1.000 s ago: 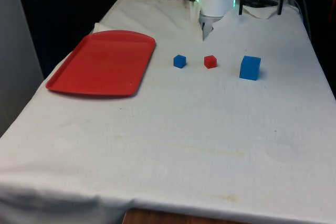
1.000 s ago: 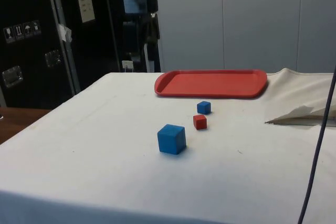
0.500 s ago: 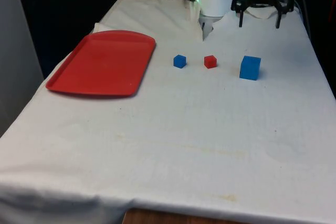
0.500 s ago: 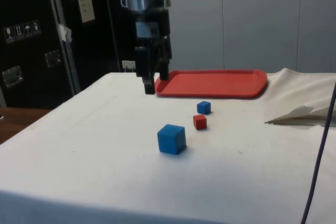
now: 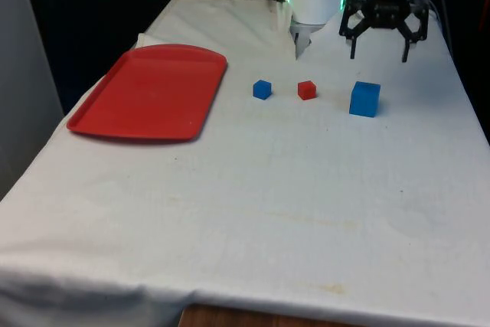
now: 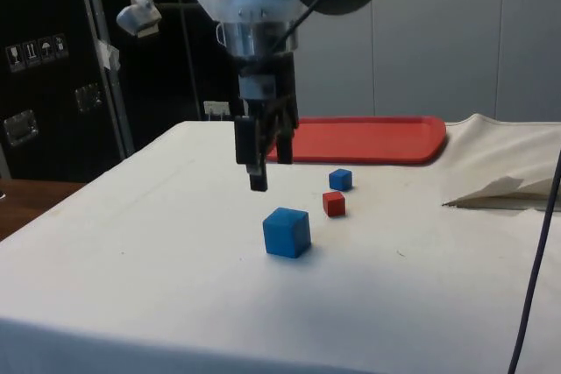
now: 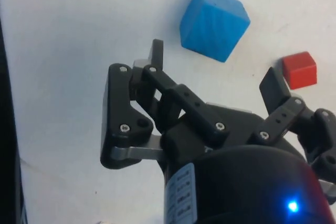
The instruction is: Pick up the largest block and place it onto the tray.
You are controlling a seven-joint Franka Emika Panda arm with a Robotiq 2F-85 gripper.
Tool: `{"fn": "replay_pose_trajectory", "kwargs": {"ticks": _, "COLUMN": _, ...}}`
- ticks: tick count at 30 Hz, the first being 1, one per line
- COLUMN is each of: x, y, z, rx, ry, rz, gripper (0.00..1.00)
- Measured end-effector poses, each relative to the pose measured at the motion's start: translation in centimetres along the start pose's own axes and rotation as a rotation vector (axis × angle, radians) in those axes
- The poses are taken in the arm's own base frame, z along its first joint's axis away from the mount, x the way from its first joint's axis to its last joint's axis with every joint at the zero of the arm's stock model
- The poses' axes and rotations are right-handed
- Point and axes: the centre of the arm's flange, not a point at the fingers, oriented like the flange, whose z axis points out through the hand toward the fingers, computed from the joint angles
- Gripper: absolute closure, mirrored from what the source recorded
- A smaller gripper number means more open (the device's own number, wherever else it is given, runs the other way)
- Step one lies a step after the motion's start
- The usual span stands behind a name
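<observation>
Sitting flat on cloth, large blue block (image 5: pixel 364 99), flat face toward front camera.

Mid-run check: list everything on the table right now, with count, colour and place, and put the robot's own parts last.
large block: 1, blue, on the cloth at the front view's right end of the row of blocks, apart from the others
small red block: 1, red, middle of the row, between the two blue ones, touching neither
small blue block: 1, blue, the front view's left end of the row, nearest the tray
tray: 1, red, flat on the cloth at the front view's left, nothing on it
white cloth: 1, white, covering the table
gripper: 1, black, open, above the cloth just behind the large block, holding nothing
</observation>
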Motion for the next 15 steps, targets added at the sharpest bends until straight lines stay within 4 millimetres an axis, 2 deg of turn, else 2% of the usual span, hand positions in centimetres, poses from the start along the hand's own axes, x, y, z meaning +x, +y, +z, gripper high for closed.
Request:
{"fn": "replay_pose_trajectory", "kwargs": {"ticks": 11, "x": -0.4, "y": 0.5, "z": 3.9, "rx": -0.014, "ry": 0.018, "rz": 0.046, "gripper": 0.0}}
{"fn": "replay_pose_trajectory", "kwargs": {"ticks": 15, "x": -0.4, "y": 0.9, "z": 4.7, "rx": -0.018, "ry": 0.024, "rz": 0.053, "gripper": 0.0}}
